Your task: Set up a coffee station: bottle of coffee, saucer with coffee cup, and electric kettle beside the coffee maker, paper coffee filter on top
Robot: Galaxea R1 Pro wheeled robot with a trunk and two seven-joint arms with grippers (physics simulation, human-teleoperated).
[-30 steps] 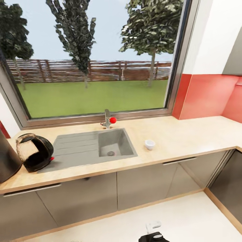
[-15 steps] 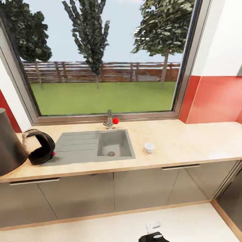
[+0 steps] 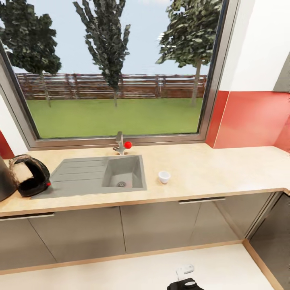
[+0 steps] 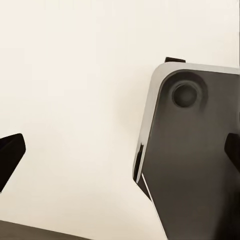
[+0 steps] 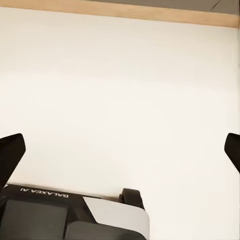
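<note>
A: What was seen on the desk [image 3: 225,169] from the head view?

B: A small white coffee cup [image 3: 164,177] was seen standing upright on the bare wood-coloured top, just beside the right edge of the grey sink [image 3: 121,173] and apart from it. A faucet [image 3: 120,144] with a red knob was set behind the basin, under the window [image 3: 112,72].

A: And the electric kettle?

B: The black electric kettle [image 3: 29,176] was found at the far left of the desk, touching the sink's ribbed drainboard (or so close that no gap could be made out). A dark, rounded object [image 3: 5,181] was cut off by the picture's left edge just beside the kettle; what it was could not be told.

A: How were the tools held?

B: In the left wrist view the left tool [image 4: 120,155] was shown spread wide, with one dark fingertip at each side of the picture and nothing between them. A grey and black part of the robot's base [image 4: 195,150] was seen beyond it, over the pale floor [image 4: 65,75]. The right tool [image 5: 120,150] was likewise released, its fingertips [image 5: 10,152] set far apart above the same pale floor, with nothing grasped. A strip of wooden baseboard [image 5: 120,12] was visible along the floor's far edge.
</note>
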